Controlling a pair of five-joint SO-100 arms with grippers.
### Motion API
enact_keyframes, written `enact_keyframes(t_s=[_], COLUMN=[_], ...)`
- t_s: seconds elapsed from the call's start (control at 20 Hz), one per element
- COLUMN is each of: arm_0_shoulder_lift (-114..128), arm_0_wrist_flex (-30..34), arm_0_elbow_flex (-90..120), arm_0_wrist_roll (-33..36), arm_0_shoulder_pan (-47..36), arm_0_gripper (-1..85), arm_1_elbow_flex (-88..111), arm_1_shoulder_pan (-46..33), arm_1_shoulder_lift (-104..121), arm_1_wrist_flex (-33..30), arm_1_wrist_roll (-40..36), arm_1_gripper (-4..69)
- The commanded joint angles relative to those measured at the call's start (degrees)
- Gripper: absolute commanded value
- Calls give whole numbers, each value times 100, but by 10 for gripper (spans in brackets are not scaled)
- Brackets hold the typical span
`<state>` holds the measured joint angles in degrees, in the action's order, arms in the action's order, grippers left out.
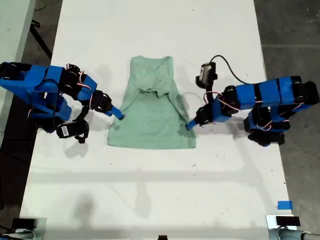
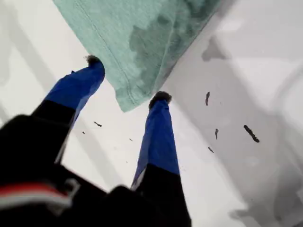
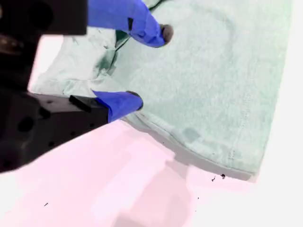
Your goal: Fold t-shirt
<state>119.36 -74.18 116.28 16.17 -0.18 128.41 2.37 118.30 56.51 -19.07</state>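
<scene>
T-shirt (image 1: 150, 112) plain, no print; wrist views too blurred for labels

White table (image 1: 150, 190) w/ blue tape (image 1: 284, 205), grey floor (image 1: 290, 30) around.

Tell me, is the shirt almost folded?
Partly. The shirt lies flat, and both sleeves look tucked in. In hand: my first gripper has open fingers either side of a corner, and my second gripper is open at an edge, neither gripping. Left: the body is not yet doubled over.
</scene>
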Motion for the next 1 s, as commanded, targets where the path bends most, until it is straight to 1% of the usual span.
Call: enact_keyframes(t_s=[0.0,0.1,0.3,0.4,0.5,0.55,0.6,0.75,0.95], arm_0_shoulder_lift=[9,-35,-62,-62,-70,-70,-70,-79,-79], arm_0_wrist_flex=[299,378,422,466,483,492,501,536,563], arm_0_elbow_flex=[-35,-53,-62,-62,-62,-62,-62,-62,-79], arm_0_wrist_roll=[-149,-149,-123,-132,-141,-149,-149,-149,-149], arm_0_shoulder_pan=[123,123,88,79,79,97,105,123,158], arm_0_gripper=[214,214,210,208,206,206,204,203,200], arm_1_elbow_flex=[237,527,817,826,809,773,615,-255,-2136], arm_1_shoulder_pan=[70,35,35,70,105,123,149,211,316], arm_1_shoulder_lift=[-167,-299,-800,-1072,-1178,-1151,-1090,-879,-1028], arm_1_wrist_flex=[-782,-1195,-1898,-2171,-2259,-2162,-1828,-431,1063], arm_1_wrist_roll=[132,185,299,352,396,413,404,299,396], arm_1_gripper=[250,241,181,89,-6,-10,-10,-10,-10])
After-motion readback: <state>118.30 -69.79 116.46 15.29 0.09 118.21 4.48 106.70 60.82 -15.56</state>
